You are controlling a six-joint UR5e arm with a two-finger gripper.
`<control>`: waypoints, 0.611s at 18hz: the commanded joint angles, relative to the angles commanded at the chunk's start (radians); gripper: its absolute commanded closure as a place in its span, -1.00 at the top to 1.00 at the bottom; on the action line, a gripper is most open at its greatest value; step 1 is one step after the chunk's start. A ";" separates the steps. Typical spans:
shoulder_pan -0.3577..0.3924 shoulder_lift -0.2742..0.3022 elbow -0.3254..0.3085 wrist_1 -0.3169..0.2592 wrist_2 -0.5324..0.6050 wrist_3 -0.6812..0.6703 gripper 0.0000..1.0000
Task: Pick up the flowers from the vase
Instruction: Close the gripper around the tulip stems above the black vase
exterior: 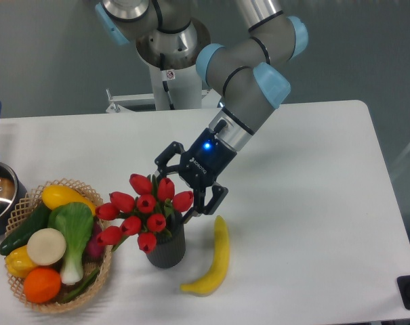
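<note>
One banana (213, 262) lies just beside the vase (167, 246), whose flowers (145, 210) the spread hand (180, 191) straddles.

A robotics lab: an industrial arm (249, 64) bolted behind a bare white counter (313, 203), plain grey wall (49, 61), plastic-looking produce staged in a wicker basket (104, 271).

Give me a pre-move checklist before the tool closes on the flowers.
1. Tool open: ok, fingers spread.
2. Tool at the flowers: ok, it sits at the bunch's upper right edge.
3. Stems between the fingers: cannot tell, buds hide them.
4. Flowers seated in the vase: ok, not yet lifted.
5. Vase upright on the table: ok.
6. Neighbours apart from the vase: ok, banana on the right and basket on the left do not touch it.
</note>
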 joint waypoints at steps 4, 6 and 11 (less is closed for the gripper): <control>-0.008 -0.020 0.008 0.000 -0.018 0.000 1.00; -0.011 -0.023 0.021 0.000 -0.026 0.000 0.99; -0.014 -0.031 0.031 0.000 -0.034 -0.014 0.76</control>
